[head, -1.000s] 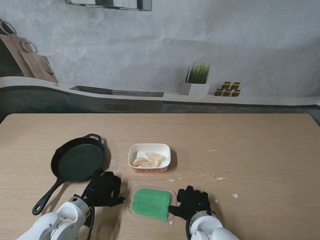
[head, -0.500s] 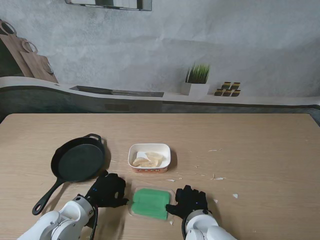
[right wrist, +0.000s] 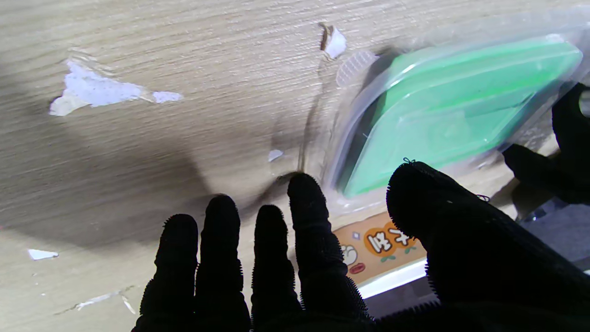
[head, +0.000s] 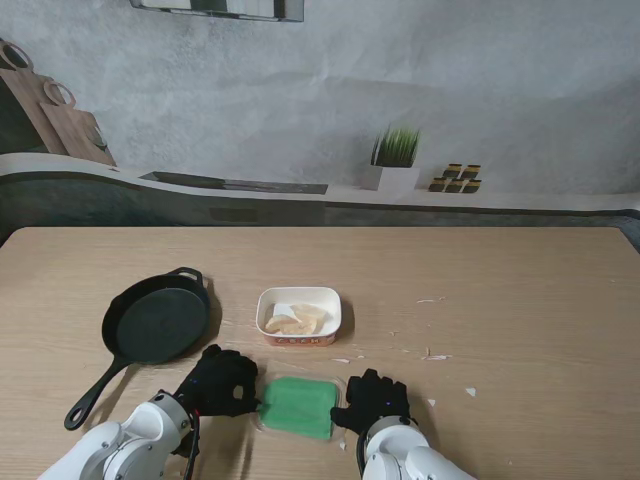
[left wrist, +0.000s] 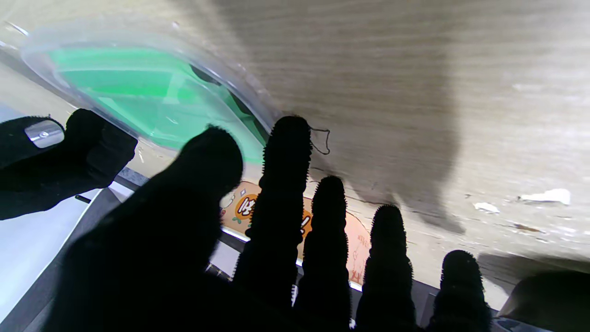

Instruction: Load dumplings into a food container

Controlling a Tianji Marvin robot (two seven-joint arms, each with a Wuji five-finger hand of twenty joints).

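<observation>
On the pale wood-grain table (head: 500, 300) a rounded-rectangular white food container (head: 299, 315), glossy with an orange printed band along its near side, holds a few pale crescent dumplings (head: 295, 320). Nearer to me lies a green food container with a clear plastic lid. The black knit-gloved left hand (head: 222, 381) and right hand (head: 370, 399) flank the green container with fingers spread, gripping nothing (their nubbly fingertips show close up in the wrist views), and a matte black cast-iron skillet (head: 155, 325) sits left of the container.

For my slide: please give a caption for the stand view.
Both hands, left and right, flank the green container; dumpling container beyond.
</observation>
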